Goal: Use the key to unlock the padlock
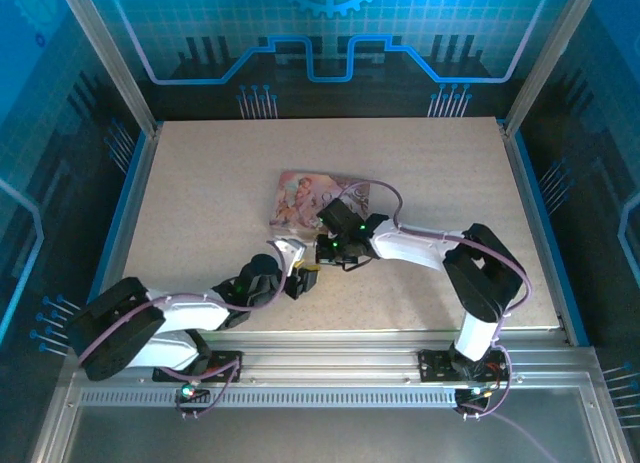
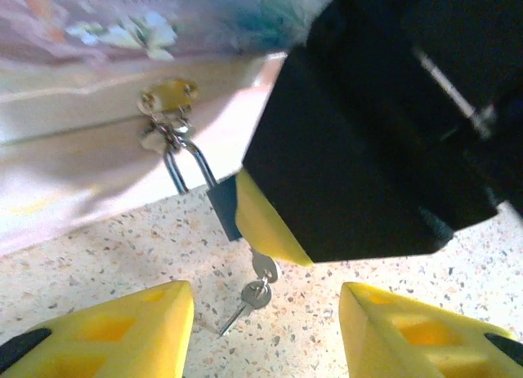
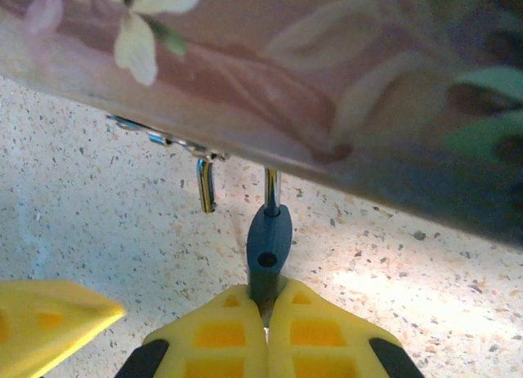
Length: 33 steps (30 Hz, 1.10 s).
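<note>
Padlock [image 3: 268, 239] is being pinched at lower centre by the right gripper [image 3: 265, 300], long axis upright, shackle pointing up toward the box [image 3: 327, 84]; the left gripper [image 2: 265, 317] is being held spread near the key [image 2: 255, 295].

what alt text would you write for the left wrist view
A tiny dark bluish-grey metal padlock hangs from the gold clasp of a pink floral box, its body pinched by the yellow-tipped right tool. Small silvery keys sit just below it, and the yellow-fingered left tool stands open in the foreground.
</note>
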{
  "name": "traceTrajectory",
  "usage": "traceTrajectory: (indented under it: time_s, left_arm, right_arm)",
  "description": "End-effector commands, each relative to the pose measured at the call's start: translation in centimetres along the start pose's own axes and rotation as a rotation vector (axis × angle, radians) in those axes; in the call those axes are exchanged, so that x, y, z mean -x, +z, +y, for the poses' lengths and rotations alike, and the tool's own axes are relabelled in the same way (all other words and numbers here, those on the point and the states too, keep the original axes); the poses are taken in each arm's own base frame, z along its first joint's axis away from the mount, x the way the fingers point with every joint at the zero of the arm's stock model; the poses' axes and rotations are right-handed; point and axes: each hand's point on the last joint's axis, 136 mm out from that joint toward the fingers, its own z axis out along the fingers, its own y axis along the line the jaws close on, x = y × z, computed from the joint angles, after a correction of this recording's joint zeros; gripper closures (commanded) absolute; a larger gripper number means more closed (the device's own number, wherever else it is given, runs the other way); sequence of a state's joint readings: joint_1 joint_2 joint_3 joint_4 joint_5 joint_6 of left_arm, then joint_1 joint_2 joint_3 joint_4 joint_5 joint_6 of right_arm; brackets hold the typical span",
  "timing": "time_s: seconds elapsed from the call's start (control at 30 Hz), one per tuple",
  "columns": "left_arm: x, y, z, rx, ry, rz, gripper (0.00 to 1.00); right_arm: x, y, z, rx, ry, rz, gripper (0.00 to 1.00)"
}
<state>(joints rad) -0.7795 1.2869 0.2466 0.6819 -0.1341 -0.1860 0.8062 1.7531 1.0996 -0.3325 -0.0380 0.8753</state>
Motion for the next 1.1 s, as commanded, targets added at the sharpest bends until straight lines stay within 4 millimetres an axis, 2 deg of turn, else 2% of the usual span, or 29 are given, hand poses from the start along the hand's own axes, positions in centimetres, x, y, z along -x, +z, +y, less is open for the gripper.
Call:
traceTrajectory:
  time_s: [0.0,0.17,0.37,0.83,1.07]
  left_arm:
    - [-0.5,-1.1,1.3,0.065,-0.023,0.019,0.47]
    - [0.2,-2.4,2.5,0.119,-0.069,0.011,0.45]
    - [0.6,-3.4,3.3,0.131,-0.117,-0.013,0.44]
    - [-0.4,-3.6,4.4,0.147,-0.157,-0.002,0.44]
    - [-0.5,-3.6,4.3,0.133,-0.169,-0.004,0.44]
  right_arm:
    - [0.6,-0.6,-0.3,0.028,0.017,-0.032,1.00]
    - [1.0,-1.0,-1.1,0.014,0.008,-0.053,1.00]
    - [0.9,-0.7,-0.6,0.069,0.060,-0.058,1.00]
    - [0.5,-0.2,0.5,0.172,0.201,-0.061,1.00]
    - [0.5,0.0,0.1,0.178,0.277,-0.064,1.00]
